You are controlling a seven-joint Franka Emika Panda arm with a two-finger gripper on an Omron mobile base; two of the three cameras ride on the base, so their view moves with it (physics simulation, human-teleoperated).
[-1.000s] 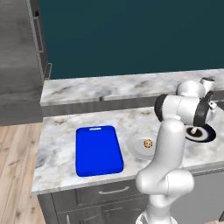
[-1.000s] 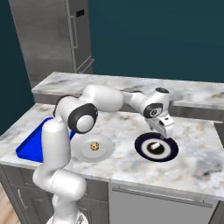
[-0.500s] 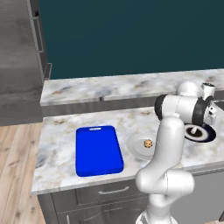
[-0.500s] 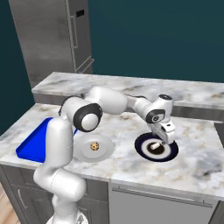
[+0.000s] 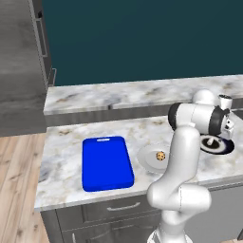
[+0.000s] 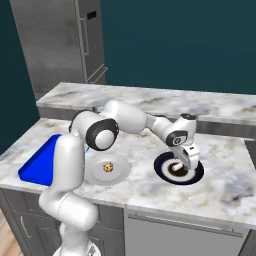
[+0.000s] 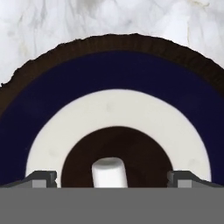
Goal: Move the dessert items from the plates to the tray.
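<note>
Lowered since before, spread claw [image 7: 109, 177] straddles white cylinder [image 7: 109, 171] at navy plate [image 7: 109, 74] centre.

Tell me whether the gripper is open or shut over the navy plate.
Open. In the hand view the gripper has its fingertips spread wide, the white cylinder between them untouched on the navy plate.

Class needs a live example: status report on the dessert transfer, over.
Gripper open, low over navy plate, straddling white cylinder. Cookie on pale plate. Blue tray holds neither dessert. Nothing seen in the way.
</note>
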